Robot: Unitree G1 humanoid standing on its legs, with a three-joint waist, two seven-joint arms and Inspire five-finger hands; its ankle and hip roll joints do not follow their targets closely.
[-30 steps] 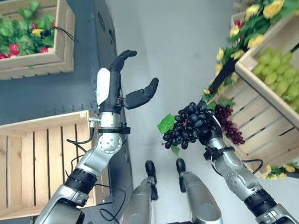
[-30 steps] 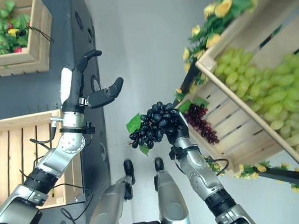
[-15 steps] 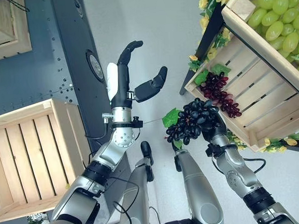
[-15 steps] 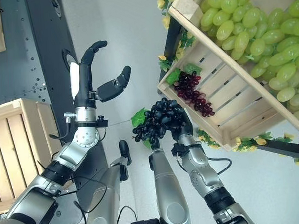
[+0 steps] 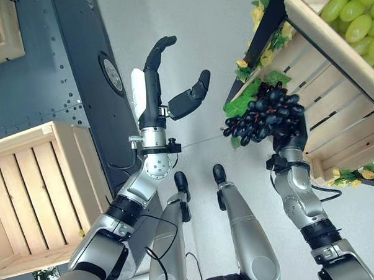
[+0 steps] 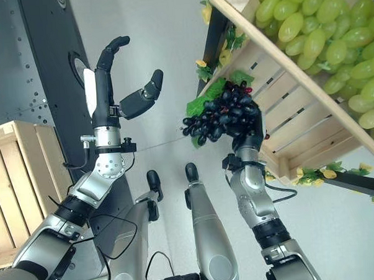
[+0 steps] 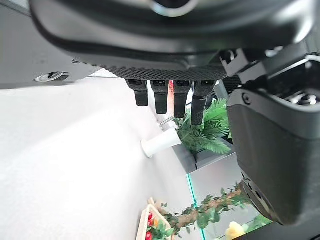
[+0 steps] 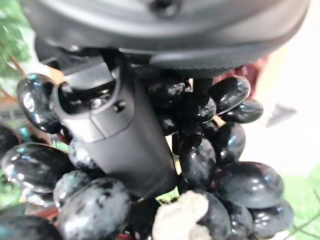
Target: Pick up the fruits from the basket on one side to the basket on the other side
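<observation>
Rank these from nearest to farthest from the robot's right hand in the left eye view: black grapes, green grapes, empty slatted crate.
1. Black grapes: held in the right hand.
2. Green grapes: in the crate above, right side.
3. Empty slatted crate: far left.

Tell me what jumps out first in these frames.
The right hand is shut on a bunch of black grapes, held up right in front of the slatted wooden crate below the green grapes. The left hand is raised and open in mid-air, holding nothing. An empty wooden crate sits at the robot's left.
</observation>
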